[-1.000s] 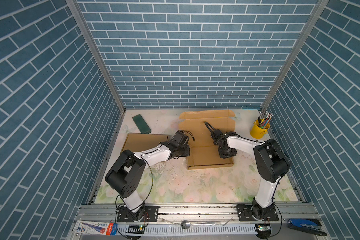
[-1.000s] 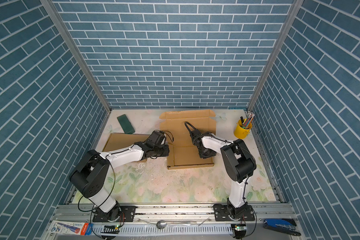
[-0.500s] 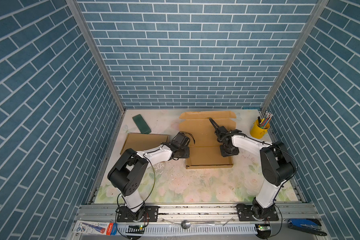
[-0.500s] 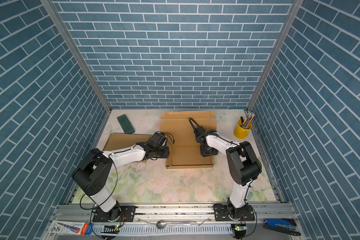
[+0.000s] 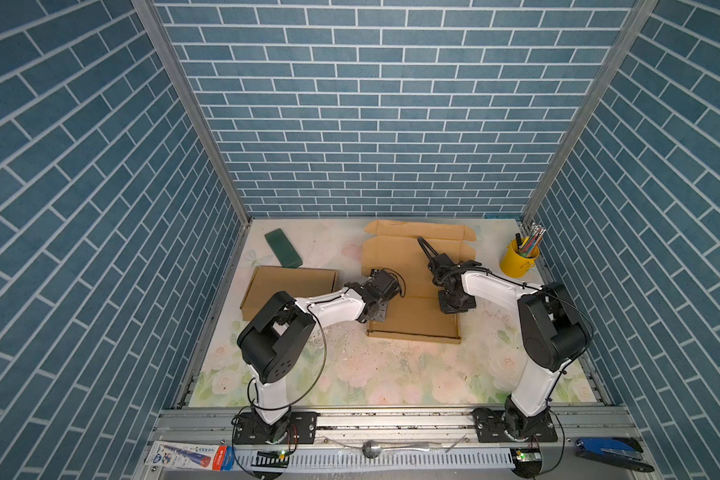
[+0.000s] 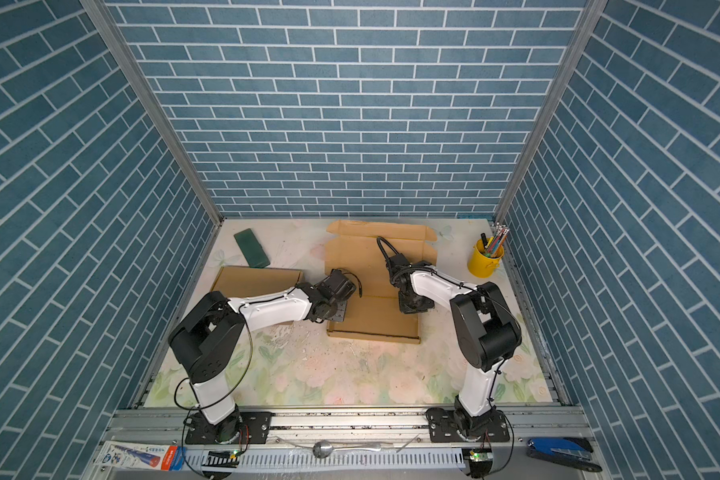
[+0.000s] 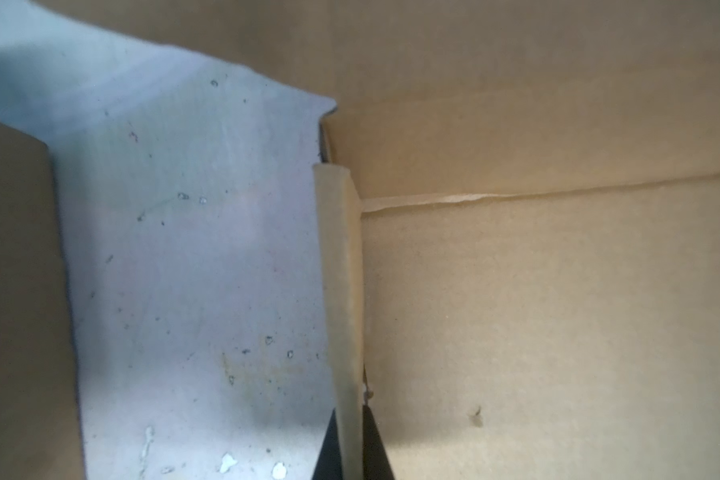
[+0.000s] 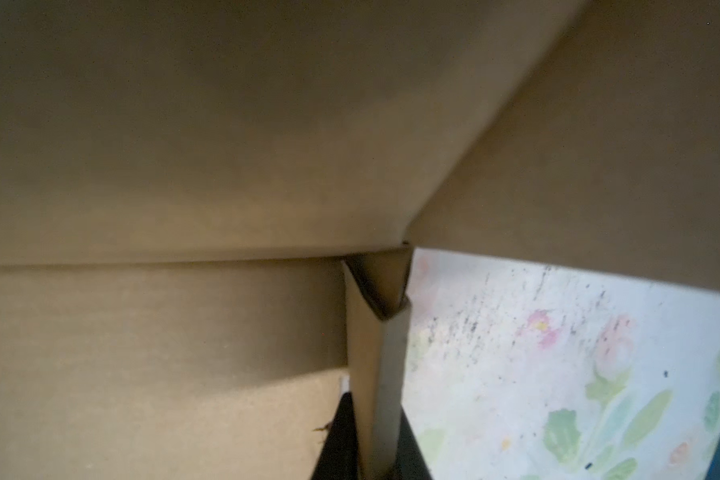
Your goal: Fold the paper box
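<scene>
Left hand and right hand each clamp a thin wall — matte brown paper box.

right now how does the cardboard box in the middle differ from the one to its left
The middle box lies open, its lid panel spread toward the back wall; the left box looks closed, with a plain flat top. The left tool and right tool each pinch a side wall of the middle box; neither holds the left box. Both are plain brown cardboard.
</scene>
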